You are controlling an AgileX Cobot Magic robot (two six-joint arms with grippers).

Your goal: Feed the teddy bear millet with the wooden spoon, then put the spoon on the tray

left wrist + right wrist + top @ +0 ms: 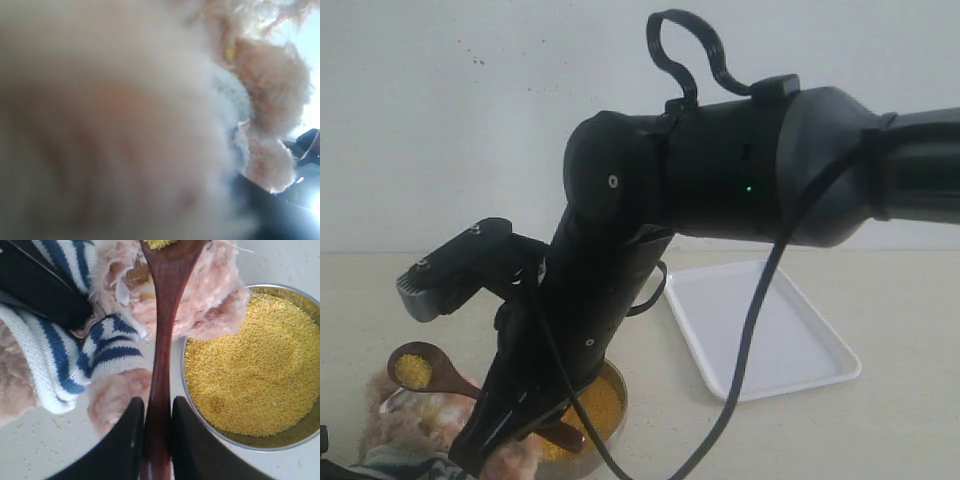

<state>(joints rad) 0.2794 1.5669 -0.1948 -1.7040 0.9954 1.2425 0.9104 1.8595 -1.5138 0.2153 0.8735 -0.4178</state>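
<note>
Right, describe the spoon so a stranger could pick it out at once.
Find the big black arm reaching down beside the steel bowl of millet. The right pincer grips a thin handle that runs out over the bear. That is the spoon: dark reddish wood, its round end filled with yellow grains, the only wooden thing there.

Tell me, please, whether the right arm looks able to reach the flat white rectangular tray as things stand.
Probably yes: the right end effector grips the dark wooden spoon, and the white tray lies bare on that side, only the low steel bowl between.
</note>
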